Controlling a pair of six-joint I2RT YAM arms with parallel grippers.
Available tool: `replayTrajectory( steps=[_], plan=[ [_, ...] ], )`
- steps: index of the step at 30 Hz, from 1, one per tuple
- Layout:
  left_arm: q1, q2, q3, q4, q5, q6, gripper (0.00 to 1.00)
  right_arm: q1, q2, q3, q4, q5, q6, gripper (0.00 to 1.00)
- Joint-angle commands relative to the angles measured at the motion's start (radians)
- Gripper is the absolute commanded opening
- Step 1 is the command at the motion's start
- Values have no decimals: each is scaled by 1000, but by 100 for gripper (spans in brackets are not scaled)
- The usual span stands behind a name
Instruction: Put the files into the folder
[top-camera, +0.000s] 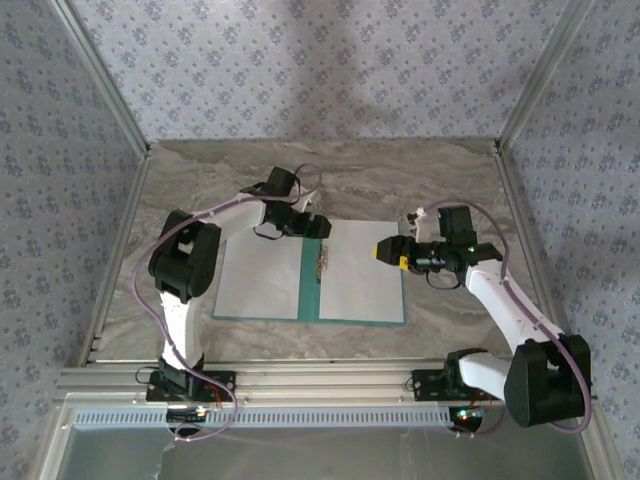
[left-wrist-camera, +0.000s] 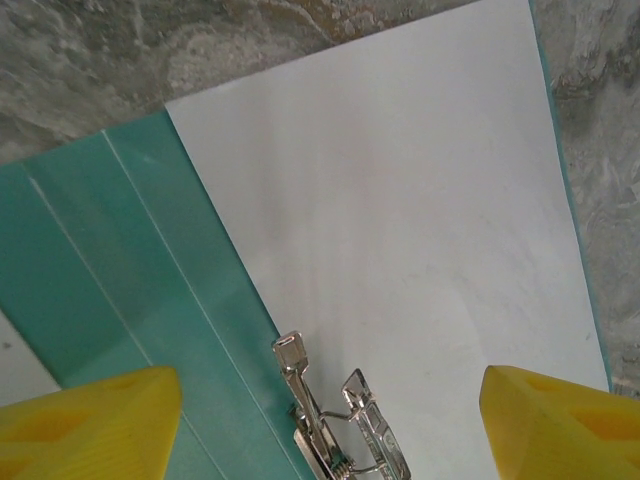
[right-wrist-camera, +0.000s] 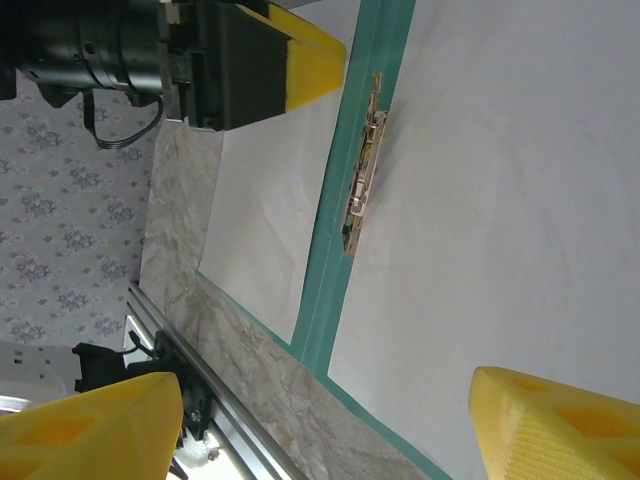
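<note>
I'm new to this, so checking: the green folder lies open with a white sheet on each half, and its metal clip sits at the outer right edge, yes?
No: the clip sits by the centre fold of the folder, at the inner edge of the right sheet, as the top view shows. The rest holds.

We note 2 smooth, matt white paper files (top-camera: 360, 285); folder (left-wrist-camera: 120, 260) is matt teal paper; clip (left-wrist-camera: 320, 410) shiny metal; table (top-camera: 400, 170) looks smooth, stone-patterned.

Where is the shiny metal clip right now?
In the top view, the metal clip sits on the middle fold of the green folder, about halfway along, between the two white sheets, right by the left gripper.
</note>
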Motion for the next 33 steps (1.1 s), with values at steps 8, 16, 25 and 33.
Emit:
replayTrajectory(
  steps=[8,16,25,33],
  plan=[
    [-12,59,81,-14,97,55,79,-11,-45,-21,-9,-37,10,78],
    [-17,89,106,-34,109,75,79,-12,-58,-21,-15,-45,12,78],
    [-32,113,130,-55,115,84,79,-20,-49,-22,-10,-59,11,78],
    [-32,133,157,-69,114,83,79,-28,-53,-21,-16,-72,9,78]
  ],
)
